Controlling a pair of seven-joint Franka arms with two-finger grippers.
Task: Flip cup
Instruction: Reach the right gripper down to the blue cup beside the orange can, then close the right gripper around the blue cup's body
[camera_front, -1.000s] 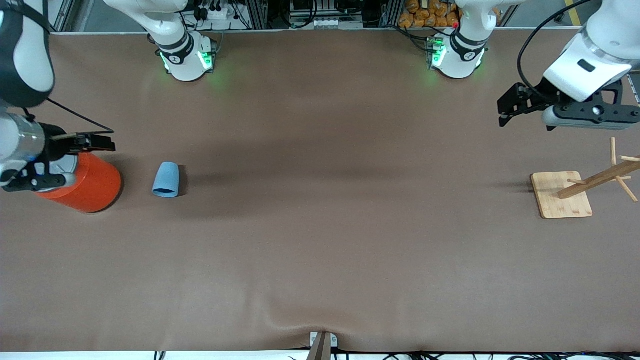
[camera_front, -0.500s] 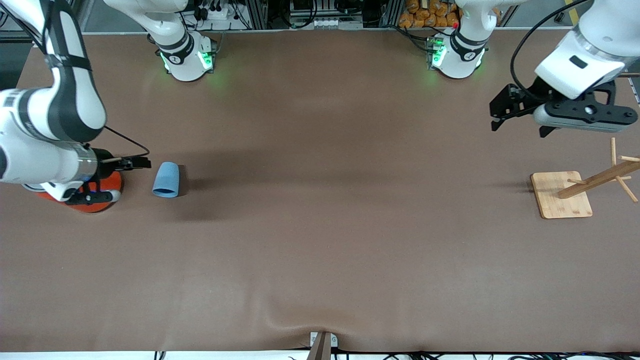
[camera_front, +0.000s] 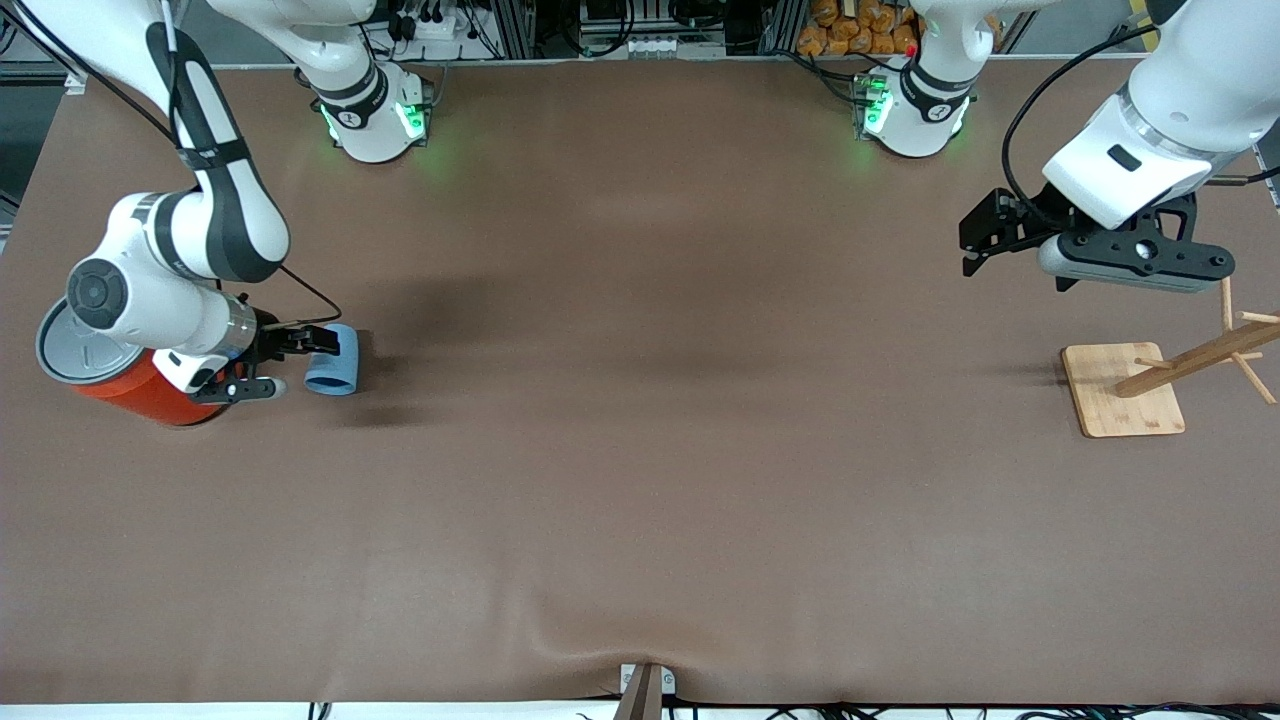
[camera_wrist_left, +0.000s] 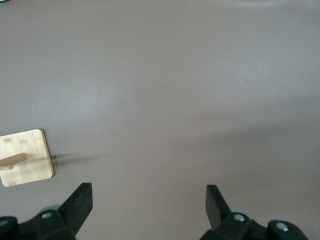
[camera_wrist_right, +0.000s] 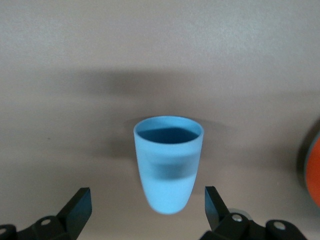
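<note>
The light blue cup lies on its side on the brown table, its mouth toward the front camera. In the right wrist view the cup shows its darker blue inside. My right gripper is open over the cup's closed end, and in the right wrist view it has one finger on each side of that end without touching it. My left gripper is open and empty, up over the table at the left arm's end, and in the left wrist view it has only bare table between its fingers.
A big orange can with a grey lid stands beside the cup toward the right arm's end, under my right arm; its edge shows in the right wrist view. A wooden rack on a square base stands at the left arm's end, also in the left wrist view.
My right arm has come down toward the cup, and its gripper is now over the cup's closed end. My left gripper has drifted slightly toward the table's middle. The cup has not moved.
</note>
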